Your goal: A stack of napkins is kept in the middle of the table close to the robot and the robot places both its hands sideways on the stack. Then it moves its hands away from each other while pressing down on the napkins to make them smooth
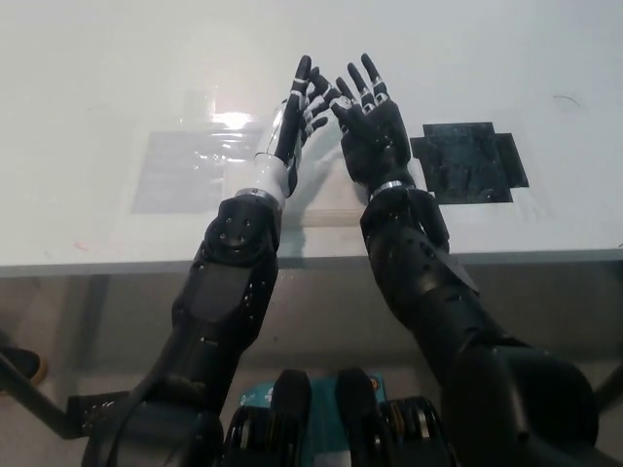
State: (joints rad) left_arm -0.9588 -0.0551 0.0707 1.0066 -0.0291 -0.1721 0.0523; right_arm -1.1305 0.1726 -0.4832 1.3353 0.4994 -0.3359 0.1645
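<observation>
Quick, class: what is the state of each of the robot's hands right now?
Left hand: open, fingers spread, holding nothing.
Right hand: open, fingers spread, holding nothing.

The left hand [292, 126] is black with a white wrist section. The right hand [368, 131] is black. Both arms are black, with silver wrist rings.
</observation>
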